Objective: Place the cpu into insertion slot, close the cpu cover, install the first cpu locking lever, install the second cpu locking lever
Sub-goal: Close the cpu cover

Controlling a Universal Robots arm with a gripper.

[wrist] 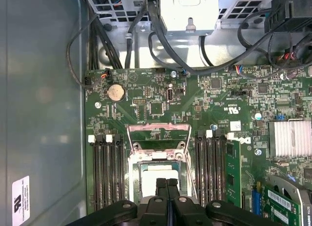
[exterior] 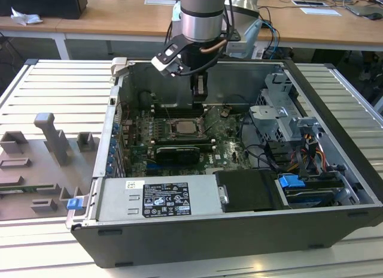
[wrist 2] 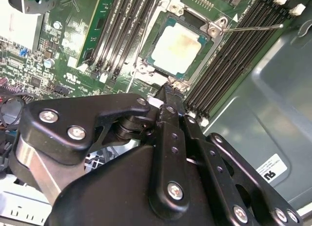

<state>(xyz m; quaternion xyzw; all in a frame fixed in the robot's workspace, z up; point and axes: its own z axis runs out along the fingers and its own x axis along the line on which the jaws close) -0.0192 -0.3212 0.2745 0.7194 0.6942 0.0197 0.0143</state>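
Observation:
The cpu (wrist 2: 178,45) lies flat in the insertion slot (wrist 2: 161,28) on the green motherboard, its pale metal face up; it also shows in the first wrist view (wrist: 155,173) and the exterior view (exterior: 182,127). The cpu cover (wrist: 158,130), a silvery frame, stands raised at the slot's far edge with green board showing through its cut-out. A thin wire locking lever (wrist 2: 253,27) sticks out over the memory slots. My gripper (wrist: 167,183) is shut with nothing in it, its tips well above the slot, and it hangs from the arm inside the case (exterior: 199,91).
Long memory slots (wrist: 107,172) flank the socket on both sides. A black card (exterior: 178,152) lies in front of it, a power supply (exterior: 158,197) nearer still. Drive cage and cables (exterior: 281,119) fill the exterior view's right. The grey case wall (wrist 2: 273,104) is close by.

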